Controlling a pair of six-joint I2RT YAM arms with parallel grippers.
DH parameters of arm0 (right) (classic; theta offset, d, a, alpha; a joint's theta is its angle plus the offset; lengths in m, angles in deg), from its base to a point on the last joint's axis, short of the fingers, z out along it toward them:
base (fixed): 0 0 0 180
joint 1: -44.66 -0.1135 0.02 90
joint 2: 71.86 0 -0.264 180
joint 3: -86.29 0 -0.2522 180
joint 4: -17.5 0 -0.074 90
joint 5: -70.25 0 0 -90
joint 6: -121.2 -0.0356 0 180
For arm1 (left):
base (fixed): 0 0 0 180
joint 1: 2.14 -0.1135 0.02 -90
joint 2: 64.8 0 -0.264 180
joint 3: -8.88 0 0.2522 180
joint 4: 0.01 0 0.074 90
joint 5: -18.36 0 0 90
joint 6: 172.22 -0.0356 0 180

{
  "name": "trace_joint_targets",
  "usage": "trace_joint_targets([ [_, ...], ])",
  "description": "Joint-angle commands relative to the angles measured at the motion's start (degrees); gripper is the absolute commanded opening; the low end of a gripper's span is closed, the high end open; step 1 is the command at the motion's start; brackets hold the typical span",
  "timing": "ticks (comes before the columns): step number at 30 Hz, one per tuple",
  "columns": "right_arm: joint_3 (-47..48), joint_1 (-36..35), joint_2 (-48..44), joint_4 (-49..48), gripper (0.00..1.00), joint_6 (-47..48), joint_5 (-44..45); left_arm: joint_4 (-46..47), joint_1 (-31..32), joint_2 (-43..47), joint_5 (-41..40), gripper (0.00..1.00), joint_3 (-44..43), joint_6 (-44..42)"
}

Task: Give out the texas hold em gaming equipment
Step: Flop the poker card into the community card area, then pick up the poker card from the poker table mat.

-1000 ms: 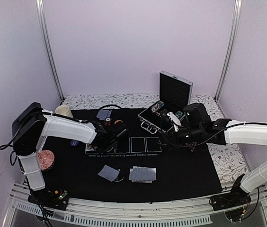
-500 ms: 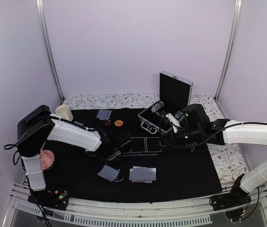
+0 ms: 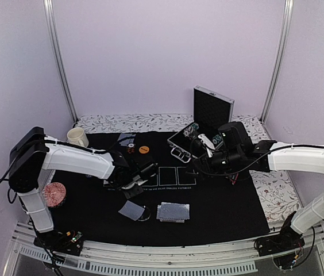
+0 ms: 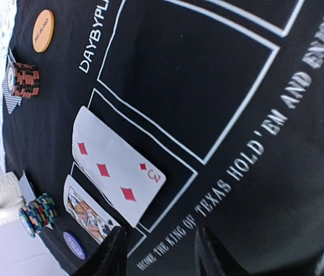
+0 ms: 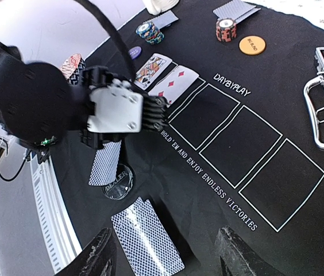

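Black mat (image 3: 225,207), printed with white card boxes, covers the middle of the tabletop. An open metal case (image 3: 211,112) stands toward the far right corner, its lid upright.

The left gripper (image 4: 162,233) hangs low over the mat left of centre, fingers apart. The right gripper (image 5: 165,236) is held higher, right of centre and beside the case, fingers likewise apart.

A mug (image 3: 77,136) sits near the far left corner. A card pack (image 3: 173,211) lies face down by the middle of the near edge. Just to its left a single face-down card (image 3: 130,209) overlaps the black-and-white disc (image 5: 118,184).

Under the left gripper, the three of diamonds (image 4: 118,167) and a court card (image 4: 87,215) lie face up with their edges touching, at the left end of the printed boxes. A pair of face-down cards (image 3: 126,138) rests by the far edge.

The orange disc (image 3: 144,149) lies toward the far edge and the purple disc (image 4: 74,244) toward the left. The red-and-black chip stack (image 4: 24,79) stands just beside the far pair. The blue-and-green chip stack (image 4: 38,214) stands near the mug.
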Motion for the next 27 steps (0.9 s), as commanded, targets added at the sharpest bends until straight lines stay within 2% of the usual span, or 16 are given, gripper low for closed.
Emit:
trace_joint_targets([
  [1,1.7,-0.3,2.5,0.8,0.61,-0.5,-1.9,-4.6,-0.4,6.5,9.6,0.45,-0.9,5.5],
  [4,3.0,-1.5,5.1,-0.1,0.6,-1.4,-3.5,-3.3,-0.5,12.2,17.1,0.5,1.4,10.1],
  [9,8.4,-5.5,13.1,-1.4,0.57,-2.8,-5.6,0.6,-2.9,20.8,29.0,0.52,7.1,18.7],
  [12,13.5,-8.0,19.6,-0.6,0.54,-3.3,-7.3,0.9,-4.3,23.2,32.2,0.52,11.5,23.6],
  [17,22.4,-10.0,29.7,3.2,0.47,-4.3,-11.7,3.0,-8.0,26.5,37.5,0.45,19.6,32.9],
  [21,27.5,-11.0,35.7,5.0,0.44,-4.7,-15.4,6.3,-12.0,30.4,40.6,0.39,26.8,36.5],
  [27,36.0,-11.4,44.5,9.6,0.41,-3.7,-18.3,16.5,-13.8,34.0,46.0,0.39,33.7,39.4],
])
